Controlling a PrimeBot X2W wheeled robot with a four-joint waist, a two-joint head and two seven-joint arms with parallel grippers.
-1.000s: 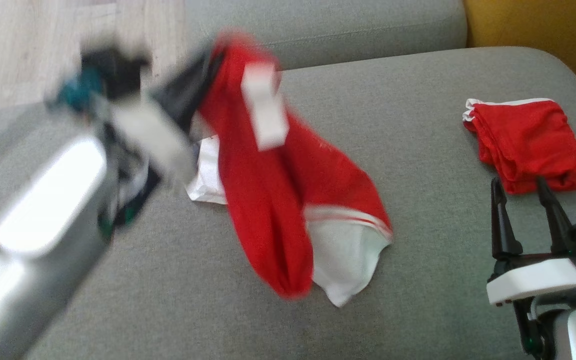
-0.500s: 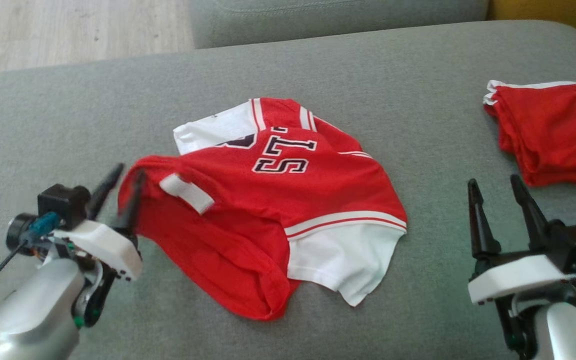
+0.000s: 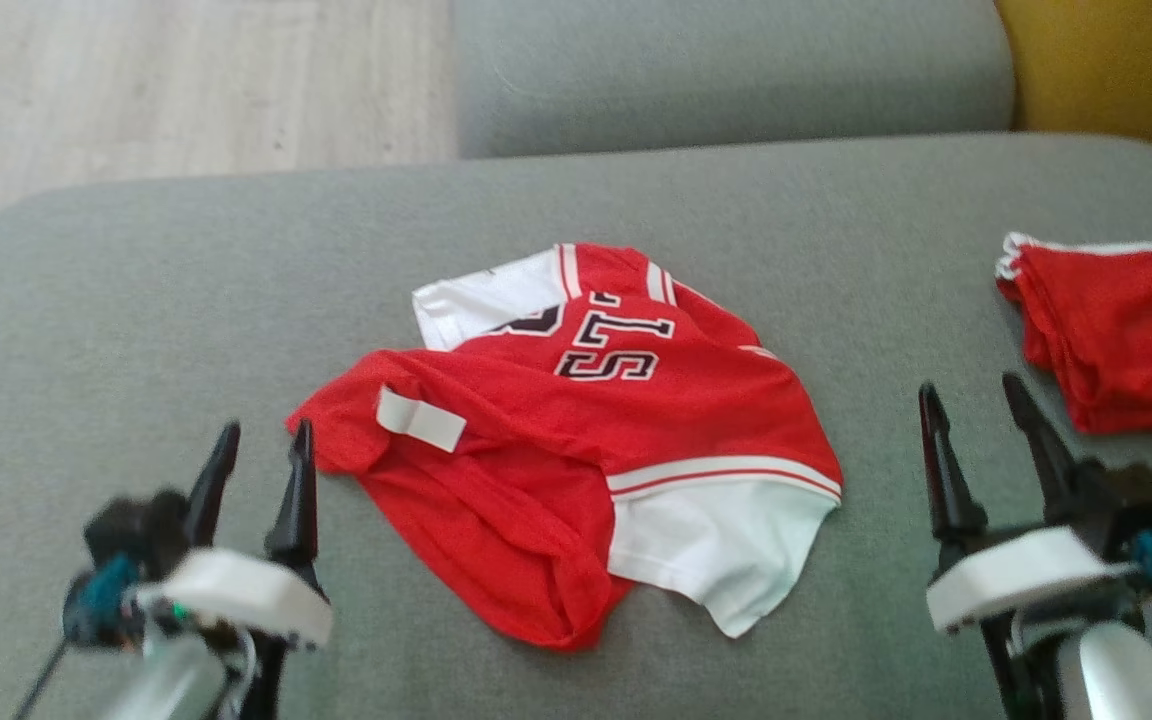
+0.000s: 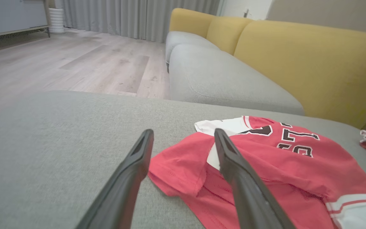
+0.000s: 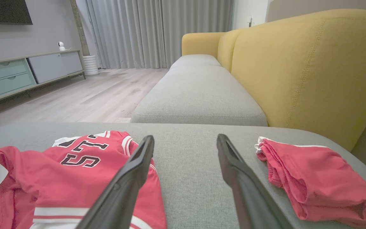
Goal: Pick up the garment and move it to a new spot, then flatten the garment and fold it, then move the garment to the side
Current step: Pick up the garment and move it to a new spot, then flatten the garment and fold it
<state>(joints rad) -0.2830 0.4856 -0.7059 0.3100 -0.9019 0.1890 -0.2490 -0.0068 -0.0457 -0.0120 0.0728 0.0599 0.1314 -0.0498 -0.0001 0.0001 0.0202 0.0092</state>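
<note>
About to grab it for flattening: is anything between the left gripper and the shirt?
Nothing visible does. The open left gripper sits right at the red corner of the shirt, over bare sofa cushion.

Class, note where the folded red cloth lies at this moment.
In the head view the folded red cloth lies on the right side of the grey cushion, just beyond the open right pincer and apart from the jersey.

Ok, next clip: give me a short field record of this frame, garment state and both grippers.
surface: grey sofa cushion
garment: red and white jersey, rumpled, one edge folded over, not flat
left gripper: open, by the jersey's left corner, holding nothing
right gripper: open, between jersey and folded red garment, holding nothing
</note>
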